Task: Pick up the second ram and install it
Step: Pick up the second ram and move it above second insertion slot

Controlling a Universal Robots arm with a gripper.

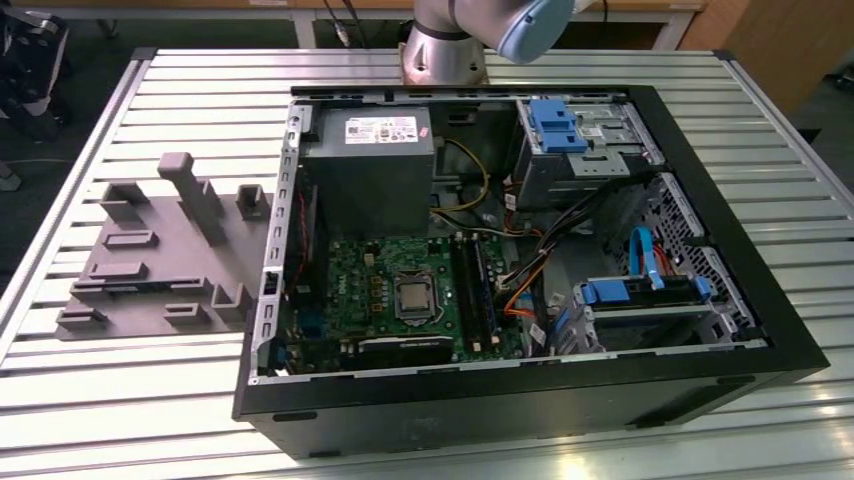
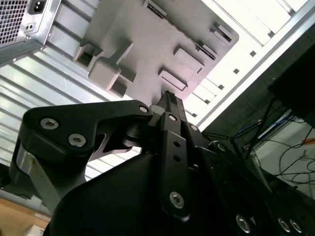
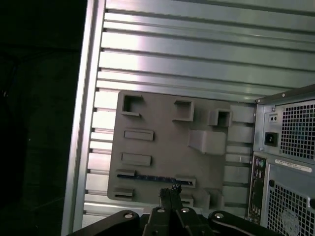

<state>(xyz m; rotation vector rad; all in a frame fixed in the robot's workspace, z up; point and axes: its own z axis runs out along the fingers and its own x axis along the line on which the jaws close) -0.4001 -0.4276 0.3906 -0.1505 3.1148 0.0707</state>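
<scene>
Second ram (image 3: pixel 147 177) lies on grey tray (image 3: pixel 162 147) — claw (image 3: pixel 170 191) closed, apart.

Your exterior view looks down at a slant from high above the slatted table (image 1: pixel 134 400), taking in the whole open computer case (image 1: pixel 534 400) with the grey holder tray (image 1: pixel 134 270) on the exterior view's left. Your first wrist view faces down past the gripper (image 3: pixel 170 191) from well above that tray, while your second wrist view sits close against the gripper's linkage and looks along it; all three share the tray.
</scene>
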